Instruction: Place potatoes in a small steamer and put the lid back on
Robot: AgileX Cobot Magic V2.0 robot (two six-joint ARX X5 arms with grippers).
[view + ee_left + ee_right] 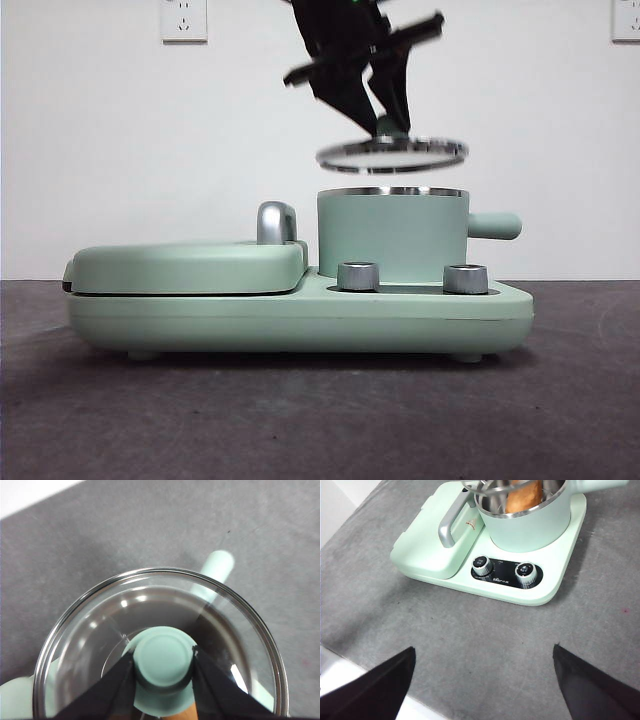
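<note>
1. A staged test bench, more lab than home kitchen, is being shown.
2. A bare white wall (120, 150) with two sockets (184, 20) is being seen at the far side.
3. A lone mint-green cooking appliance (300, 315) is being displayed on a plain grey mat (300, 420).
</note>
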